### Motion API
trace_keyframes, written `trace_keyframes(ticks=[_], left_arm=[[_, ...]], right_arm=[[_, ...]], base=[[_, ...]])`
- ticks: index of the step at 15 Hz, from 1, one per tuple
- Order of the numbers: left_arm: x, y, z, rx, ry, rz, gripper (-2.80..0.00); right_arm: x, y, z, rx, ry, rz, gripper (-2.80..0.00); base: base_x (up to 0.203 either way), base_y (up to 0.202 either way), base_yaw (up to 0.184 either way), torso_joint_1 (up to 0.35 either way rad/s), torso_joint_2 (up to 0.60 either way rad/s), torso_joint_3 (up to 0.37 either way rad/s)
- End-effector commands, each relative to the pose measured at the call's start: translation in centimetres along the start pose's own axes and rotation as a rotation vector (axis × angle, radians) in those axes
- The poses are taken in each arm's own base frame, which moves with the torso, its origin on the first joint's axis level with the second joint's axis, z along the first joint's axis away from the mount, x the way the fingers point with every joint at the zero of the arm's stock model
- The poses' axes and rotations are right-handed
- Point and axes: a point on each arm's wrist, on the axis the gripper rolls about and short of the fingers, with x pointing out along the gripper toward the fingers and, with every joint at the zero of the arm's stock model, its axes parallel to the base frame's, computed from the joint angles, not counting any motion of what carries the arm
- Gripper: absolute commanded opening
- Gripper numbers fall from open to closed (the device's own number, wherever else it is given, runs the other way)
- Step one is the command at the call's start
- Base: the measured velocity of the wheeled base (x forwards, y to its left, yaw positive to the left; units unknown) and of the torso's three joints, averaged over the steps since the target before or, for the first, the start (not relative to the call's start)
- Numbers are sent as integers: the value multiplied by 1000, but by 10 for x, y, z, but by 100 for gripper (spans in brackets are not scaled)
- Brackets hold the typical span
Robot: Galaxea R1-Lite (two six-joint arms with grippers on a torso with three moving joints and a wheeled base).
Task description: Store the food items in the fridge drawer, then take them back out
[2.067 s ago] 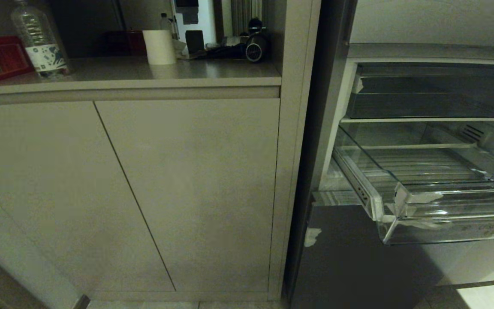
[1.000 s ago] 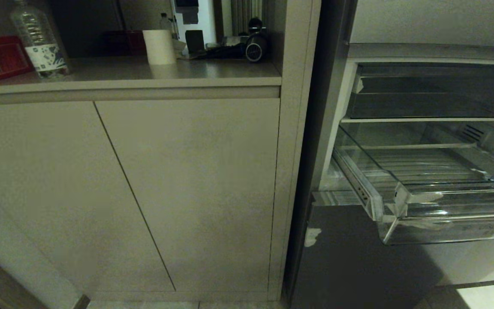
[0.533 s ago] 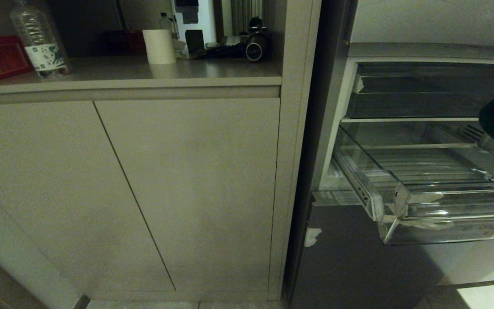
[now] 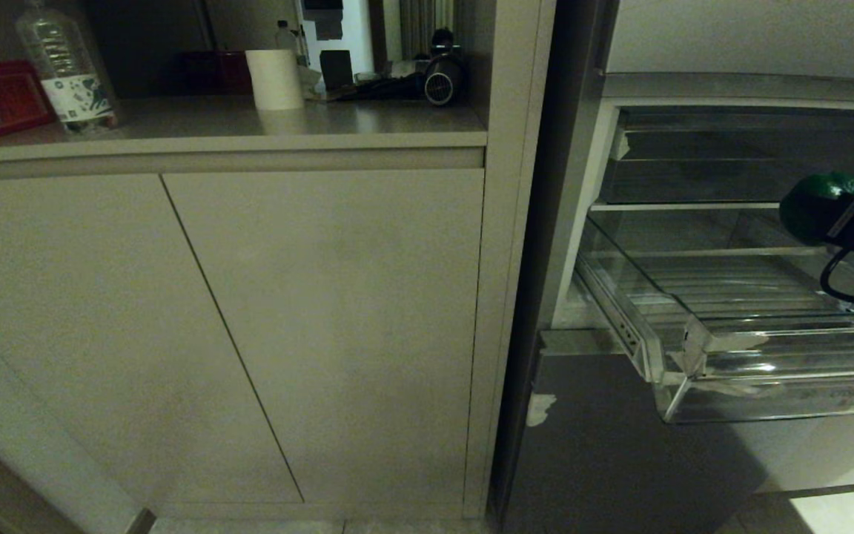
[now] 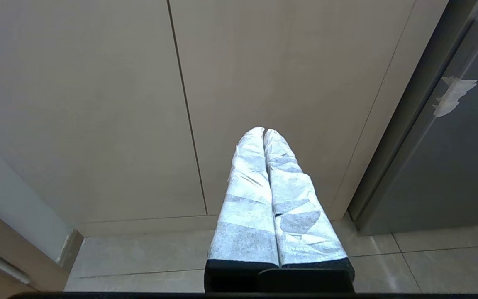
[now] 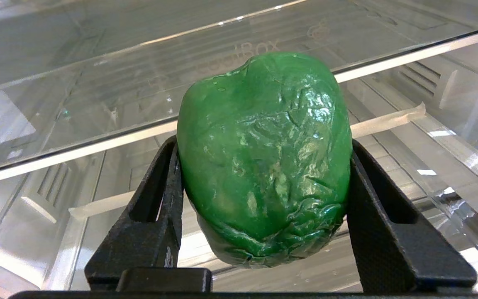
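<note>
While two right fingers (image 6: 168, 195) clamp one green pepper (image 6: 264, 158), left fingers (image 5: 264, 182) stay closed.

Home kitchen: open fridge (image 4: 694, 96) with clear drawer (image 4: 768, 386), beige cabinets (image 4: 249, 319), countertop (image 4: 249, 122) clutter.

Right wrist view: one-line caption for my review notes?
Right gripper clamps a glossy green pepper above the open clear fridge drawer.

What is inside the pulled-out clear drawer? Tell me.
Nothing lies on the clear drawer's ribbed floor. A green pepper, held in the right gripper, hangs above it. The arm covers its far right corner.
</note>
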Motion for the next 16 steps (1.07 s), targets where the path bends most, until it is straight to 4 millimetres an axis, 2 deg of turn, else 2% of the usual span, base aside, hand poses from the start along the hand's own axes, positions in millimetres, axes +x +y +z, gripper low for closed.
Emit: trace_keyframes(ticks=[1,5,6,7,14,16], left_arm=[[0,0,0,0,1,0,-280],[0,0,0,0,1,0,-280],[0,0,0,0,1,0,-280],[0,0,0,0,1,0,-280],[0,0,0,0,1,0,-280],[0,0,0,0,2,0,-280]], right_arm=[[0,0,0,0,-4,-1,-280],[-1,-1,0,-3,-2,-9,-280],[-2,-1,0,-1,-1,-9,-126],[-2,-1,-1,-1,1,-9,0],[-2,-2,1,-3,-10,-34,0],[-13,-1,11,-5,-38,-34,0]], base=[[0,0,0,0,0,0],[0,0,0,0,0,0],[0,0,0,0,0,0],[0,0,0,0,0,0],[0,0,0,0,0,0],[0,0,0,0,0,0]])
